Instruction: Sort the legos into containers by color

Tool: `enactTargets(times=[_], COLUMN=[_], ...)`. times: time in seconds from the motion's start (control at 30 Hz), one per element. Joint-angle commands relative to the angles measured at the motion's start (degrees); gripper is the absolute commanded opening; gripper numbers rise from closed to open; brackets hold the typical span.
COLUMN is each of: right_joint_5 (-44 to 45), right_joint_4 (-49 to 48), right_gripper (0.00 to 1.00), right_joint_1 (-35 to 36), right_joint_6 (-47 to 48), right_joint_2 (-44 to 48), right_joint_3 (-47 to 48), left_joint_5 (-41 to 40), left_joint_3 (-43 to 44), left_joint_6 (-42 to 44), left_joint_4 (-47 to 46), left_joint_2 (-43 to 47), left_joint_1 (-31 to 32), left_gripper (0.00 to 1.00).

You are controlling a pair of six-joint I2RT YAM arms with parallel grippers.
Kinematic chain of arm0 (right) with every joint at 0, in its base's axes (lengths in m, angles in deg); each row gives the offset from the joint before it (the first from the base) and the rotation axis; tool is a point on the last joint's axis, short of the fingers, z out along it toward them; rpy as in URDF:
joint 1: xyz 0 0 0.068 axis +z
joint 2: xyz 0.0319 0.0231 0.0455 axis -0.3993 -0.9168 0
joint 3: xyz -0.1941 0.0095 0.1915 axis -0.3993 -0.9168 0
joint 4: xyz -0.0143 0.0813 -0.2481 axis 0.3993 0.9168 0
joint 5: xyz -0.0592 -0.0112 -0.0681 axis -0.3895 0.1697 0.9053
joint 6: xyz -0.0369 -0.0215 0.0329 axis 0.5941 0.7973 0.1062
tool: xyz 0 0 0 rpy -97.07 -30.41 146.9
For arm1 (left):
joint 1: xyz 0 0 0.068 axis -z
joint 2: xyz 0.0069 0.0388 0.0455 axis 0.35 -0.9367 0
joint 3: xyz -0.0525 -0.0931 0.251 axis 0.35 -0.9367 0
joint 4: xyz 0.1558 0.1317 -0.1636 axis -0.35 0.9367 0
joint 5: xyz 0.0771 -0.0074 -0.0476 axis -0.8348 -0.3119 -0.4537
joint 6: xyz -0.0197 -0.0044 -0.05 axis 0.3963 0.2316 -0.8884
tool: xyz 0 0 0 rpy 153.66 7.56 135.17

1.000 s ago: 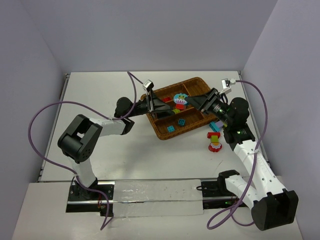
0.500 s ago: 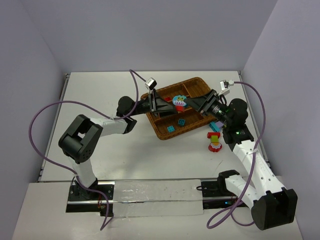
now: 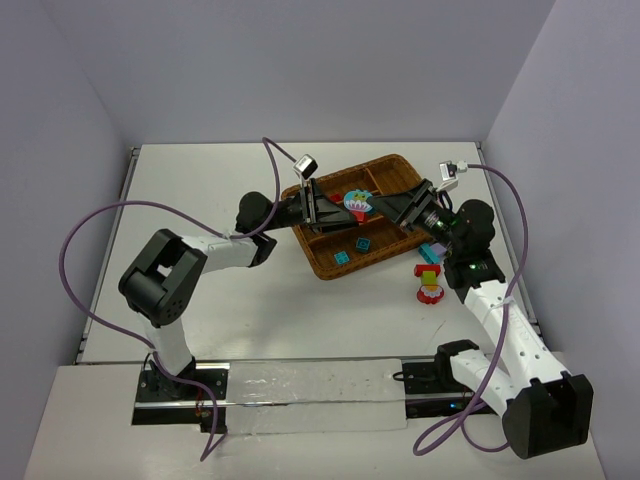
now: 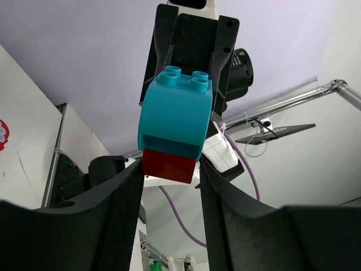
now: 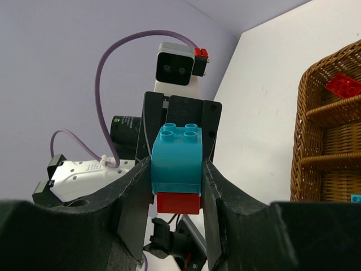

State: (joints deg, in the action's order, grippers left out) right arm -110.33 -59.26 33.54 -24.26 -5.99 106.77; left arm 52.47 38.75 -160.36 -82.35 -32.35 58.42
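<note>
The cyan brick (image 5: 176, 161) sat stacked on a red brick (image 5: 178, 202), studs towards the back of the table, and the pair hung in the air above the tray (image 3: 380, 257), between the two arms. The right gripper (image 5: 176, 169) was clamped on the cyan brick, with a finger pressed flat against each side. The left gripper (image 4: 169, 169) had come in from the opposite side, its fingers (image 4: 121, 209) close on either flank of the red brick. Whether they actually pressed on it could not be told.

From above, both grippers covered the middle of the tray, so it was unclear which compartment lay under the stack. The far compartments were partly hidden too. Two small cyan legos (image 3: 362, 243) lay in a near compartment, and a flat red piece (image 5: 344, 86) rested in another.

Out on the tabletop (image 3: 200, 170), just beside the tray's right corner, stood a small stack of mixed colours (image 3: 428, 275) and a red-and-white round piece (image 3: 431, 293), both close to the right arm.

That corner of the tray sat near the tabletop's right edge and the side wall. Broad white surface showed to the left of the tray and in front of it, towards the arm bases.
</note>
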Motion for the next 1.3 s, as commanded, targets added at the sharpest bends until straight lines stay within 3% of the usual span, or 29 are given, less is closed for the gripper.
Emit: enactTargets(times=[0.0,0.07,0.3,0.47,0.57,0.8,0.93,0.97,1.07,1.27], right_joint_5=[-1.0,-1.0,-0.4,-0.4,-0.5,-1.4,-1.0,-1.0,-0.7,0.5], right_joint_4=[-3.9,-3.9,-1.6,0.8,1.2,1.3,0.9,0.7,0.1,-1.9], right_gripper=[0.0,0.0,0.04,0.43,0.52,0.61,0.43,0.24,0.01,0.0], right_joint_1=[0.6,0.8,1.0,0.9,0.9,1.1,1.1,1.1,1.0,0.9], right_joint_6=[-0.8,-0.7,0.8,2.4,2.8,3.0,2.7,2.4,1.0,-4.4], right_joint_2=[-0.5,-0.6,-0.2,-0.2,-0.3,-1.3,-1.1,-1.0,-1.0,-2.3], right_joint_3=[-0.9,-0.9,-0.5,0.5,0.7,1.1,0.8,0.9,1.1,1.1], left_joint_5=[-0.4,-0.4,-0.5,-1.0,-1.1,-1.0,-0.8,-0.7,-0.1,0.6], left_joint_3=[3.0,2.9,3.1,2.7,2.6,2.5,2.6,2.6,2.5,0.0], left_joint_6=[0.6,0.6,0.2,-0.3,0.2,1.0,1.2,1.5,2.5,7.5], left_joint_4=[-20.3,-20.3,-19.9,-20.3,-19.4,-18.2,-17.7,-17.4,-16.4,-10.8], left_joint_2=[-0.2,-0.2,-0.4,-0.5,-0.2,0.3,0.3,0.4,0.6,3.5], left_joint_1=[0.6,0.6,0.6,0.6,0.6,0.6,0.6,0.6,0.7,0.7], left_gripper=[0.45,0.4,0.01,0.0,0.0,0.0,0.0,0.0,0.0,0.0])
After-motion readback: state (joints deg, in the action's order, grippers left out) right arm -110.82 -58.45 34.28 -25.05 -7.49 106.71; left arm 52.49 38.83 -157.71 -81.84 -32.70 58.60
